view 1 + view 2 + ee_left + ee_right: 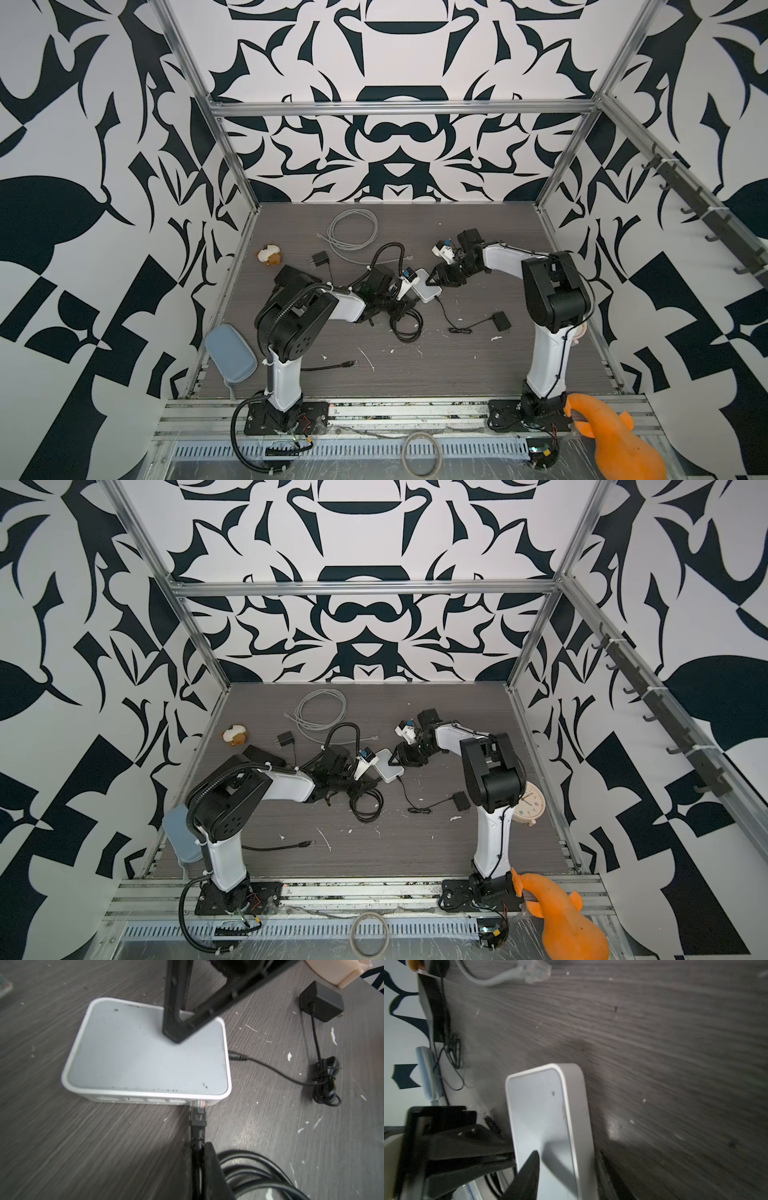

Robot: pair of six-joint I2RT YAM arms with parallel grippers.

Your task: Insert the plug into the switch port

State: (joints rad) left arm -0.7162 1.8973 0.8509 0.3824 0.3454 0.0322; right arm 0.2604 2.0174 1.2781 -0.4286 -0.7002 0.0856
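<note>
The left gripper [200, 1148] is pinching the black cable [197, 1139] behind the plug [198, 1114], which is sitting in the end port of the white switch [135, 1059], while the right gripper [568, 1155] is straddling its edge, jaws part open.

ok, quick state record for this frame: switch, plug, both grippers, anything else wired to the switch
switch: white, flat on table
plug: clear tip at the end port's mouth; full seating cannot be told
left gripper: shut on black cable, just behind the plug
right gripper: open, one fingertip on or just above the switch top
power lead: plugged into the switch's side, runs to adapter on the table
</note>
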